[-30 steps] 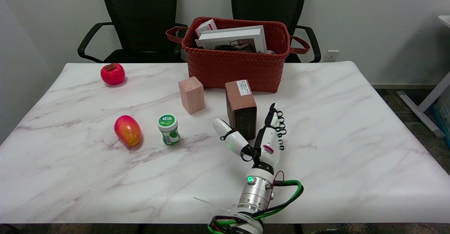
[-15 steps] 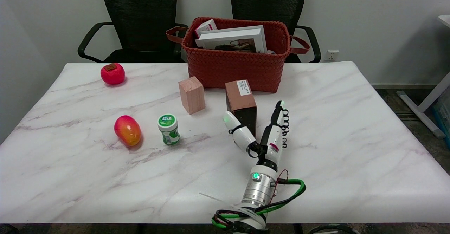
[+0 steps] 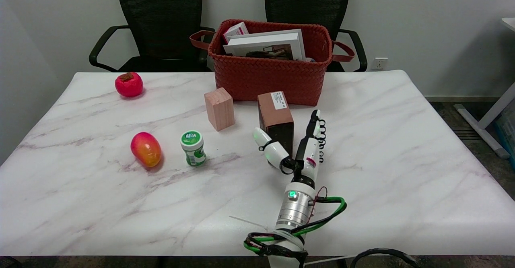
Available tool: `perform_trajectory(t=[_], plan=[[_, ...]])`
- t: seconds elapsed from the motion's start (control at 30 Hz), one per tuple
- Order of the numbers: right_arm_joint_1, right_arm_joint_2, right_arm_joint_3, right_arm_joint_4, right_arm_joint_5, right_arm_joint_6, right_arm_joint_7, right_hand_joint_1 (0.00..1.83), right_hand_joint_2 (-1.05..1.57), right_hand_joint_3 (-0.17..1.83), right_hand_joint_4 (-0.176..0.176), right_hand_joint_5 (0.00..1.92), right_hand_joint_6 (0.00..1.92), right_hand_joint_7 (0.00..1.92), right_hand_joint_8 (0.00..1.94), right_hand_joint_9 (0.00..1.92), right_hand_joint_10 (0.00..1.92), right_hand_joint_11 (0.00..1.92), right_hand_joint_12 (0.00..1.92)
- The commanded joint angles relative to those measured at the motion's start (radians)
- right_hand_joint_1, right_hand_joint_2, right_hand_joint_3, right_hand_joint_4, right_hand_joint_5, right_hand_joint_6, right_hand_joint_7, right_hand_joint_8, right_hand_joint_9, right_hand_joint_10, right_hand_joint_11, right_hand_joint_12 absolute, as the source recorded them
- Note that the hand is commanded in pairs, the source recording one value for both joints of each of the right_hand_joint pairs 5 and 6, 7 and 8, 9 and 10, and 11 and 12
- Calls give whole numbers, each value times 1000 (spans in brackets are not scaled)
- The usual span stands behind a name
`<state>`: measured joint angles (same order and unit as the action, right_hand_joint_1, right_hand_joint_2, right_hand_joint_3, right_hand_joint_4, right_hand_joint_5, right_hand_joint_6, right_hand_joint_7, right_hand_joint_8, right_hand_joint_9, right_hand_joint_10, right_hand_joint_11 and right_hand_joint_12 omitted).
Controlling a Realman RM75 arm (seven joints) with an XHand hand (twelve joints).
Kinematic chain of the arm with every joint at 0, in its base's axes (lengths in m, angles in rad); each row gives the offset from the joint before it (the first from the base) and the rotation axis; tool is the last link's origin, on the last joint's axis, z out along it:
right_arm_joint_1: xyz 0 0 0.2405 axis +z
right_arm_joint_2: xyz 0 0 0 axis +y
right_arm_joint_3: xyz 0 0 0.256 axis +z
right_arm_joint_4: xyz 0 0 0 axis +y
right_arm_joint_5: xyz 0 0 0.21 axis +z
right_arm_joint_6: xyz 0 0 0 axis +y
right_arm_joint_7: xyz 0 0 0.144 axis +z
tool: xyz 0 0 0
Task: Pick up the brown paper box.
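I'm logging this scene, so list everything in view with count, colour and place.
brown paper box: 1, brown, upright at table centre, before the basket
wooden block: 1, pale wood, left of the box
basket: 1, red woven, table's far side, holding books
green bottle: 1, green and white, left of centre
mango: 1, red-yellow, left
persimmon: 1, red, far left
chairs: 2, black, behind the table
table: 1, white marble
right hand: 1, white and black, open, thumb and fingers either side of the box

Bright, even overhead light. Soft short shadows under my hand (image 3: 295, 149), brown paper box (image 3: 276, 120) and mango (image 3: 145, 149). Mild sheen on marble table (image 3: 402, 147). Focus sharp across view, no motion blur; slight noise on wall.
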<state>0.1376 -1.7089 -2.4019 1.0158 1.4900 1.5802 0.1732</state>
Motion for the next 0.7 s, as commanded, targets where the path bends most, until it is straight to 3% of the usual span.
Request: perform_trajectory(t=[0.03, 0.27, 0.5, 0.7], plan=[[17, 41, 12, 4, 16, -44, 34, 1063, 698, 1, 0, 0, 0, 0, 0, 0, 0, 0, 0], [19, 50, 12, 32, 49, -81, 34, 1097, 658, 141, 0, 0, 0, 0, 0, 0, 0, 0, 0], [5, 56, 1, 94, 49, -153, 23, 1100, 408, 445, 0, 0, 0, 0, 0, 0, 0, 0, 0], [-5, 57, 5, 98, 44, -184, 23, 1055, 279, 121, 0, 0, 0, 0, 0, 0, 0, 0, 0]])
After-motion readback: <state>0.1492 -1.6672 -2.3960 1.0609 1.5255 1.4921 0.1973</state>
